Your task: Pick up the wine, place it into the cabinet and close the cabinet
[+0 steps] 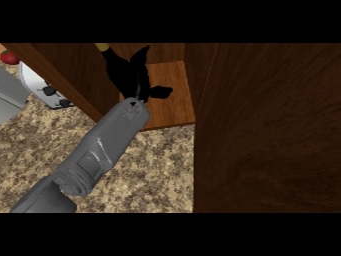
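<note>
Arm: 1 grey arm (99,150) comes up from the low edge and reaches into the cabinet. I cannot tell if it is the left or the right one.
Hand: the black hand (132,75) is at the end of the arm, inside the cabinet, over the shelf (169,92).
Fingers: the fingers (140,60) point up and the thumb (160,92) sticks out to the right. They blend with the dark bottle, so I cannot tell if they grasp it or have let go.
Wine: the wine (108,56) is dark with a yellow top. It stands in the cabinet, just left of the fingers and touching or nearly touching them.
Door: the brown door (276,130) is open, right of the fingers.
Table: the speckled table (158,165) lies below the fingers.
Toaster: a white toaster (44,90) sits well left of the fingers.
Apple: a red apple (9,57) is far left, past the toaster.
</note>
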